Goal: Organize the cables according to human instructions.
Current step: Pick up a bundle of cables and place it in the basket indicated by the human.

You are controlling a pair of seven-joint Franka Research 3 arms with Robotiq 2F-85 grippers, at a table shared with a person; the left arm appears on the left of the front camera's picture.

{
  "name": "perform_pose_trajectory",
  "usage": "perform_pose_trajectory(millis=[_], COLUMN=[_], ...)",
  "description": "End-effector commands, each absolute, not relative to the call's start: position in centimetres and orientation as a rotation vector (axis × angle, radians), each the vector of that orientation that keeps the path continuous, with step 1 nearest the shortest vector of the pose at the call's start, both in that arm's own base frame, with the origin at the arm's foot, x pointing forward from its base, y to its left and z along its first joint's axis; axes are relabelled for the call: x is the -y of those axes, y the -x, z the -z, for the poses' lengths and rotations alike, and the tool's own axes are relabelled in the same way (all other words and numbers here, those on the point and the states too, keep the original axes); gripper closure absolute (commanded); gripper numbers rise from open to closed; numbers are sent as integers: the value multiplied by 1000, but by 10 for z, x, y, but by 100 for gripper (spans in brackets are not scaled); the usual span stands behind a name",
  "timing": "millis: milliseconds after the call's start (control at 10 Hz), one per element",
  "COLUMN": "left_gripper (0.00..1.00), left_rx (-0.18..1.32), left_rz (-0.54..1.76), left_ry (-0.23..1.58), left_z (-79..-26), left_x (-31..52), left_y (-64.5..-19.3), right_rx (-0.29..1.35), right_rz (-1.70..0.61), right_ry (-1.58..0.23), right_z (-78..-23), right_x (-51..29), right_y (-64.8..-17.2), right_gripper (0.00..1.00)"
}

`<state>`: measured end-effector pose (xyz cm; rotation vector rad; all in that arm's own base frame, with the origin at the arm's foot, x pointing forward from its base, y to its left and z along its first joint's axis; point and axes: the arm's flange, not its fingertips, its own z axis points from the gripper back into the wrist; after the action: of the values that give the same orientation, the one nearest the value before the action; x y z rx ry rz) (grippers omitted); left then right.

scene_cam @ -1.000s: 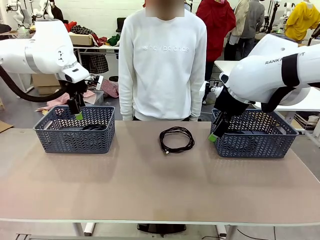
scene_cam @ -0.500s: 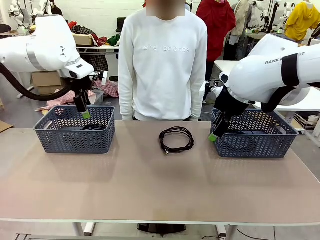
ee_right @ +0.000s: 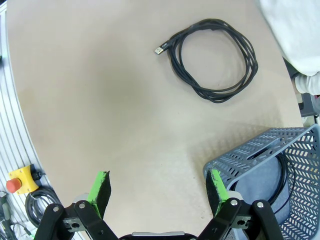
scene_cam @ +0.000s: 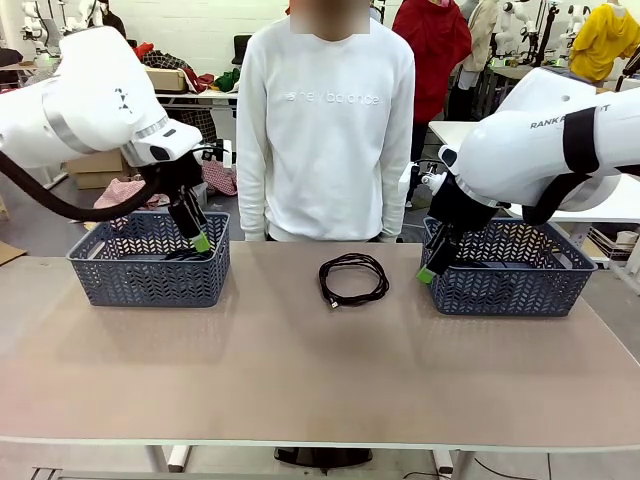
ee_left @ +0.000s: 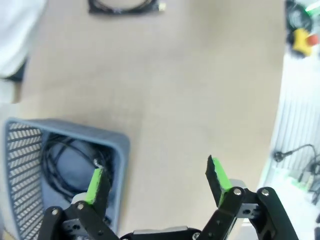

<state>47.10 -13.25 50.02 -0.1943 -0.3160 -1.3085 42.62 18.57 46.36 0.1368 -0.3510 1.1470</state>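
One cable, a thin black coiled loop, lies on the table in the middle, in front of the person; it also appears as the coil and at the top edge. Another black cable lies inside the left basket. A further cable curves along the inside of the right basket. My left gripper hangs open over the left basket's right end, holding nothing; its pads stand wide apart. My right gripper is open and holds nothing at the right basket's left edge, right of the coil.
The person in a white sweatshirt stands at the far edge, hands down. The two grey baskets sit at the back left and back right. The near half of the tabletop is bare. A yellow emergency-stop box sits past the table's edge.
My left arm swung right, carrying its open gripper from the left basket's back-left to its right end. The right arm, the cables and the person have stayed put.
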Motion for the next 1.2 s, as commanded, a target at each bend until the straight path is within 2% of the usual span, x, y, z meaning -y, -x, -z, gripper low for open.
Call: perform_pose_trajectory(millis=[0,700,1100], left_gripper=[0,0,0], left_rx=[347,393,382], left_rz=[1274,1211,1231], left_ry=[270,209,213], left_z=[-493,-447,-447], left_x=[136,163,164], left_y=[-447,-392,-398], right_rx=[353,353,353], right_rz=[-1145,-1145,-1145], right_ry=[-135,-135,-135], right_z=[-464,-464,-464], right_x=[-186,-186,-186], right_y=[-426,-426,-426], right_gripper=[0,0,0])
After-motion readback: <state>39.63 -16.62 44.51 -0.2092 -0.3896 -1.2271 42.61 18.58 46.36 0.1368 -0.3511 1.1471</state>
